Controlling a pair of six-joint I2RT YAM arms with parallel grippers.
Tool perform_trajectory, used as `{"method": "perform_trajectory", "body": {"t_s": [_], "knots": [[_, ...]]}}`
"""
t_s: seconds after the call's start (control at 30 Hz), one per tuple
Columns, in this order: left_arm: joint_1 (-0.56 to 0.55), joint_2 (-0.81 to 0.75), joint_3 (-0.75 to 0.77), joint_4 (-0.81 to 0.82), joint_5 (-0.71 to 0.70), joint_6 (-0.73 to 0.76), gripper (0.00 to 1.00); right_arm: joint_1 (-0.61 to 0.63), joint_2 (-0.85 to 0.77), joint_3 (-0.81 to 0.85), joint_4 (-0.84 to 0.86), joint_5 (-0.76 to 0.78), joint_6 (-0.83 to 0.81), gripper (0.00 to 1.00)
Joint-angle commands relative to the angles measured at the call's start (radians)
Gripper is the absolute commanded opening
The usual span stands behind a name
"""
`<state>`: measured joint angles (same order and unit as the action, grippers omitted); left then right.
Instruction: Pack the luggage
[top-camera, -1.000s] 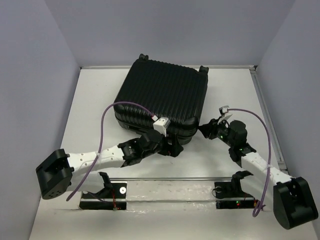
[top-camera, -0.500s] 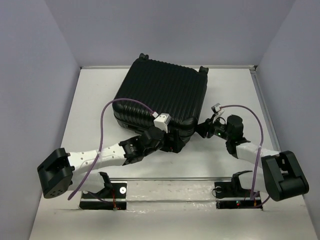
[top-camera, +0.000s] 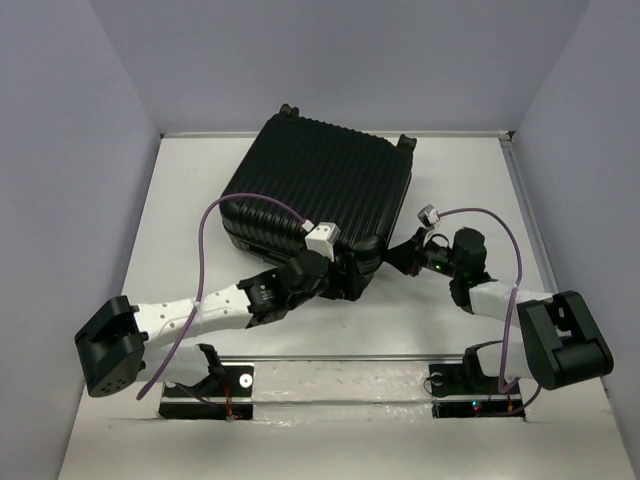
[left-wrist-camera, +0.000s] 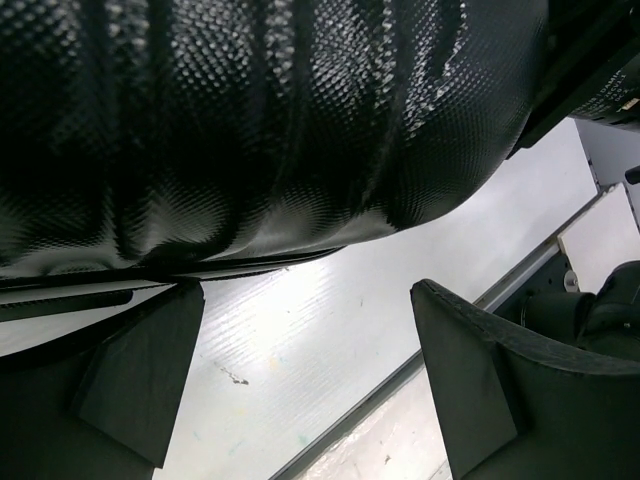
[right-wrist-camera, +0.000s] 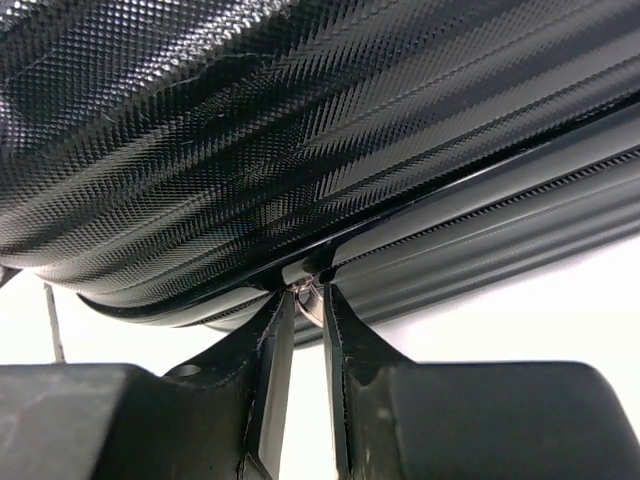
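Observation:
The luggage is a black ribbed hard-shell suitcase lying flat and closed at the middle back of the table. My left gripper is open at its near front edge. In the left wrist view the shell hangs just above the open left gripper, and nothing is between the fingers. My right gripper is at the near right corner. In the right wrist view the right gripper is shut on a small metal zipper pull at the seam of the shell.
The white table has a raised rim along the right side and a metal strip along the near edge. Grey walls stand on three sides. Purple cables loop over both arms.
My right arm has swung in and its gripper has closed in on the suitcase's near right corner. The left gripper has pushed forward a little. The suitcase has shifted slightly to the left.

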<state>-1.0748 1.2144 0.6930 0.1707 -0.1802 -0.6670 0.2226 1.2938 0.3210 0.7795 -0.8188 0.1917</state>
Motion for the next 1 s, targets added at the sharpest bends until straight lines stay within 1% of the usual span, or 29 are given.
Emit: {"method": "perform_trajectory", "body": {"t_s": [0.0, 0.07, 0.13, 0.23, 0.3, 0.37, 0.43, 0.5, 0.53, 0.63, 0.67, 0.77, 0.8, 0.87, 0.9, 0.97], "knots": [[0.013, 0.01, 0.069, 0.042, -0.051, 0.01, 0.96, 0.008, 0.024, 0.059, 0.136, -0.069, 0.034, 0.24], [0.013, 0.011, 0.076, 0.046, -0.047, 0.012, 0.96, 0.008, 0.01, 0.052, 0.129, -0.072, 0.034, 0.24], [0.016, 0.017, 0.086, 0.049, -0.048, 0.018, 0.95, 0.008, 0.006, 0.049, 0.15, -0.071, 0.048, 0.17], [0.019, 0.025, 0.105, 0.056, -0.042, 0.024, 0.95, 0.008, 0.039, 0.046, 0.208, -0.065, 0.093, 0.07], [0.018, 0.027, 0.117, 0.059, -0.041, 0.027, 0.95, 0.008, 0.076, 0.038, 0.253, -0.051, 0.115, 0.07], [0.018, 0.025, 0.123, 0.065, -0.042, 0.033, 0.95, 0.008, 0.076, 0.027, 0.267, -0.025, 0.126, 0.07], [0.021, 0.025, 0.131, 0.07, -0.044, 0.041, 0.95, 0.008, 0.046, 0.017, 0.235, 0.032, 0.124, 0.07], [0.024, 0.033, 0.154, 0.069, -0.047, 0.052, 0.94, 0.008, -0.016, 0.001, 0.186, 0.052, 0.126, 0.07], [0.03, 0.042, 0.171, 0.069, -0.051, 0.061, 0.94, 0.03, -0.037, -0.017, 0.137, 0.078, 0.12, 0.07], [0.047, 0.057, 0.192, 0.084, -0.039, 0.072, 0.94, 0.093, -0.145, -0.062, 0.064, 0.133, 0.12, 0.07], [0.059, 0.062, 0.212, 0.087, -0.036, 0.082, 0.93, 0.153, -0.175, -0.072, -0.001, 0.191, 0.123, 0.07], [0.076, 0.085, 0.243, 0.092, -0.022, 0.098, 0.93, 0.266, -0.29, -0.102, -0.121, 0.277, 0.126, 0.07], [0.088, 0.097, 0.259, 0.095, -0.021, 0.105, 0.93, 0.343, -0.321, -0.111, -0.2, 0.367, 0.135, 0.07], [0.096, 0.109, 0.273, 0.108, -0.002, 0.112, 0.93, 0.394, -0.382, -0.15, -0.238, 0.404, 0.17, 0.07], [0.099, 0.123, 0.292, 0.108, 0.002, 0.113, 0.93, 0.449, -0.396, -0.161, -0.264, 0.417, 0.192, 0.07], [0.099, 0.14, 0.312, 0.11, 0.018, 0.122, 0.92, 0.526, -0.407, -0.172, -0.255, 0.452, 0.233, 0.07]]}}
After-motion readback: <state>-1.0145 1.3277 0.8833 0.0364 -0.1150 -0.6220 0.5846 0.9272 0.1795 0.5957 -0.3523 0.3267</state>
